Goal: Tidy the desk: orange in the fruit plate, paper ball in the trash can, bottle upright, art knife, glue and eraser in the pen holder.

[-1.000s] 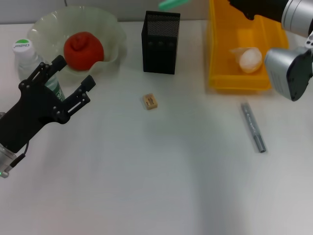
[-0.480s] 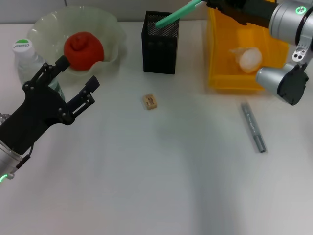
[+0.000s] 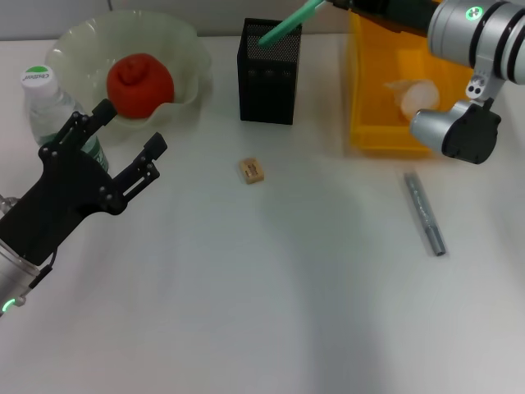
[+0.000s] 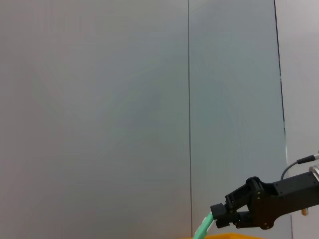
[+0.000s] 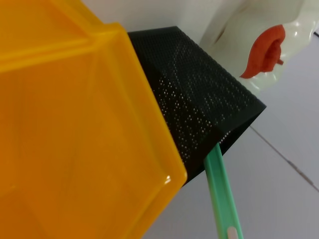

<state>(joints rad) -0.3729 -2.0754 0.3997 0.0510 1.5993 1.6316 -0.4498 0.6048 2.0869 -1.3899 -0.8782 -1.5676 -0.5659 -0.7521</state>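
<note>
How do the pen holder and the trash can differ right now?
The pen holder is a tall, black mesh box; the trash can is a wider, bright yellow solid bin. A green stick held by the right gripper tilts into the pen holder; the trash can holds the paper ball. Both stand open-topped at the desk's far side.

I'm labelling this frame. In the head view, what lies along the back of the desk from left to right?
Clear plastic bottle with a green cap → pale green ruffled fruit plate holding the red-orange orange → black mesh pen holder → yellow rectangular trash can with the white paper ball inside.
</note>
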